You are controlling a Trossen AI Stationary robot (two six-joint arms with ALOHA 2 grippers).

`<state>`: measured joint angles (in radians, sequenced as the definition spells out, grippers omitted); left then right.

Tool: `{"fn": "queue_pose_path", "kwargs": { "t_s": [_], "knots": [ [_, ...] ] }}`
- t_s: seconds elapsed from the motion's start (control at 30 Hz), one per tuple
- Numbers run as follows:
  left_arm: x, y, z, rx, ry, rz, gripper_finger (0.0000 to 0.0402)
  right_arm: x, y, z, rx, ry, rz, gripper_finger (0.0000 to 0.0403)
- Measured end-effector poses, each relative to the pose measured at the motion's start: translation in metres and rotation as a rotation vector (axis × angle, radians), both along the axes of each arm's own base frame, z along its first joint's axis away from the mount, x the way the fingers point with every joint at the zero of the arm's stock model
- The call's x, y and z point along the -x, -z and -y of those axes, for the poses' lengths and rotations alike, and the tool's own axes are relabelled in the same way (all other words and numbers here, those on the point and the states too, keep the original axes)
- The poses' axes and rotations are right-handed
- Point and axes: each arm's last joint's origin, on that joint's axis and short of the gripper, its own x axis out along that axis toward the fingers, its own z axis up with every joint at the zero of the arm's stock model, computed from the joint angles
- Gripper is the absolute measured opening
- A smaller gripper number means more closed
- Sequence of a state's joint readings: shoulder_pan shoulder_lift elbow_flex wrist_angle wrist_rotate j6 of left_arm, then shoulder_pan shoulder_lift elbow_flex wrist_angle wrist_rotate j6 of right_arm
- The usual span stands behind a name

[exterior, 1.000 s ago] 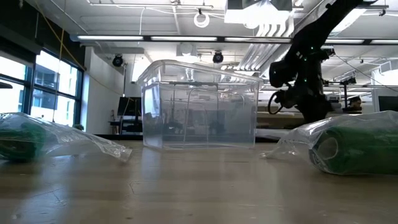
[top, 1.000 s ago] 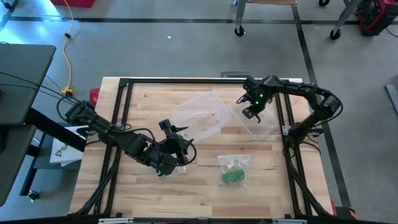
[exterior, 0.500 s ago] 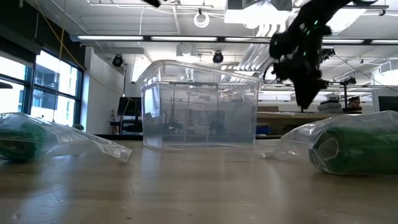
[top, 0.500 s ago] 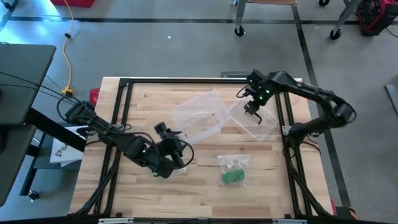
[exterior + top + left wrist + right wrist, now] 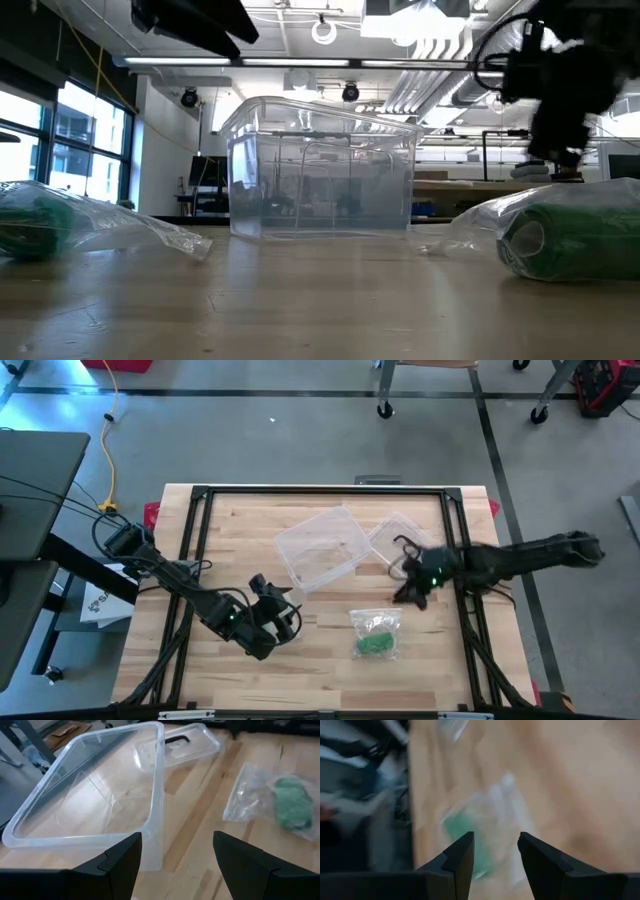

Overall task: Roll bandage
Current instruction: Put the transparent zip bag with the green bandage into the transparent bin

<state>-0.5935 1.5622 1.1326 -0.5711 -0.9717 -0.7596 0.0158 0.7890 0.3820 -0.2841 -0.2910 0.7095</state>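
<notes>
so the thing that matters here is the bagged green bandage (image 5: 376, 636) sitting on the wooden table (image 5: 440, 670), toward the front and a bit right of centre. In the high view the right gripper (image 5: 411, 588) is just beside the bag's upper right corner, clearly the nearer of the two arms, and its wrist view looks down at an angle at the green roll (image 5: 465, 840) between its two fingers. Fingers are parted with nothing between them, not touching the bag as far as I can tell. The bag's long axis runs roughly front to back on the table, but it's crumpled so don't hold me to that

The left gripper (image 5: 268, 622) is on the other side, left of the bag with a stretch of bare wood between them, jaws spread wide and empty, facing the clear plastic bin (image 5: 90, 800) and its lid (image 5: 180, 747) beyond

My guess is the right arm goes for the bag, since it's basically lined up over it already

There's a second green bagged roll (image 5: 40, 225) in the low view, can't place it in the overhead one
</notes>
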Motion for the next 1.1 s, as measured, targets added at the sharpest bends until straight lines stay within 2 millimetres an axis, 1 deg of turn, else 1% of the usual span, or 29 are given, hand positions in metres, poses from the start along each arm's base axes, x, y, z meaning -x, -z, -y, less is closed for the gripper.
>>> {"fn": "queue_pose_path", "kwargs": {
  "t_s": [0.03, 0.1, 0.2, 0.33, 0.53, 0.77, 0.87, 0.93, 1.0, 1.1],
  "knots": [
    [0.000, 0.002, -0.001, -0.006, 0.006, -0.005, 0.0241, 0.001, 0.008, -0.007, -0.044, -0.013, 0.006, 0.0149],
    [-0.002, 0.002, -0.002, -0.016, 0.008, -0.007, 0.0241, 0.005, 0.018, -0.016, -0.089, 0.026, -0.019, 0.0149],
    [-0.003, 0.002, -0.006, -0.026, 0.000, -0.013, 0.0241, 0.012, 0.033, -0.024, -0.088, 0.111, -0.166, 0.0149],
    [-0.005, 0.002, -0.009, -0.035, -0.003, -0.017, 0.0241, 0.013, 0.043, -0.031, -0.118, 0.185, -0.291, 0.0148],
    [-0.005, 0.002, -0.008, -0.029, -0.001, -0.015, 0.0241, 0.007, 0.057, -0.039, -0.111, 0.195, -0.370, 0.0148],
    [-0.004, 0.002, -0.007, -0.034, 0.004, -0.018, 0.0241, -0.016, 0.063, -0.045, -0.141, 0.175, -0.255, 0.0148],
    [-0.004, 0.002, -0.006, -0.034, 0.008, -0.018, 0.0241, -0.022, 0.069, -0.047, -0.130, 0.163, -0.248, 0.0145],
    [-0.003, 0.002, -0.005, -0.034, 0.011, -0.018, 0.0241, -0.024, 0.075, -0.048, -0.122, 0.160, -0.257, 0.0135],
    [-0.003, 0.002, -0.004, -0.034, 0.015, -0.017, 0.0241, -0.028, 0.080, -0.050, -0.103, 0.141, -0.254, 0.0112],
    [-0.002, 0.002, -0.002, -0.029, 0.021, -0.011, 0.0241, -0.034, 0.084, -0.053, -0.065, 0.103, -0.194, 0.0053]
  ]
}}
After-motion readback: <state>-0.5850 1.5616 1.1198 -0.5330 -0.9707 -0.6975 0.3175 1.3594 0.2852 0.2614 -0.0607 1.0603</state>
